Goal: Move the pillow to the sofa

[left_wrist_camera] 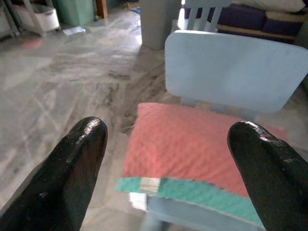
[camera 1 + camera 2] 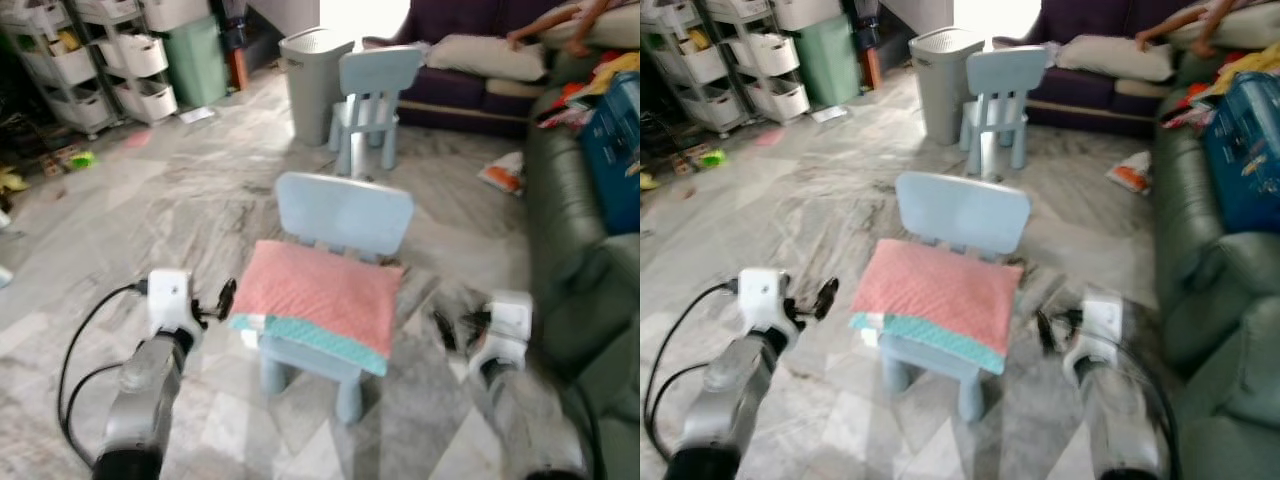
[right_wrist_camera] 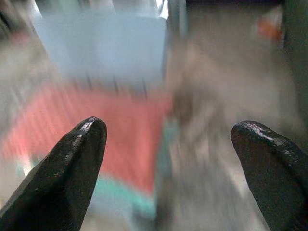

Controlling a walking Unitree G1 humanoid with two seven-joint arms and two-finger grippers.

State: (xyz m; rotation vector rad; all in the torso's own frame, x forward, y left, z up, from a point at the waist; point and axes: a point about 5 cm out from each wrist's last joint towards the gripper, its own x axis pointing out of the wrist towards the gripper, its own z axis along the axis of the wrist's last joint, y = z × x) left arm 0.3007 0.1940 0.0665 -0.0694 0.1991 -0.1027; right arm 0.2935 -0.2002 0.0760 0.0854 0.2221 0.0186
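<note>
Closest to the robot, the left tool (image 2: 222, 300) is held out low, just beside the left edge of the pillow (image 2: 320, 300). Its two black fingers (image 1: 72, 168) are spread wide apart and hold nothing. The right tool (image 2: 447, 328) is out on the other side, near the right edge of the pillow but not touching it. Its fingers (image 3: 67, 168) are wide apart too, with nothing between them. That wrist picture is blurry.

The pillow is pink on top with a green strip along its front edge. It lies flat on the seat of a small light blue chair (image 2: 345, 215), and its front corners hang over the seat a little. The chair stands on a grey marble floor (image 2: 180, 190).

To the right runs a dark green sofa (image 2: 575, 250), with a blue box (image 2: 615, 135) and bright things on it.

Farther back stands a second small blue chair (image 2: 368, 105), and next to it a grey bin (image 2: 312, 80). White baskets on racks (image 2: 100, 60) are at the far left. At the very back is a dark purple sofa (image 2: 470, 90) with a pale cushion (image 2: 485, 57), and a person's arm (image 2: 550, 25) rests there.
</note>
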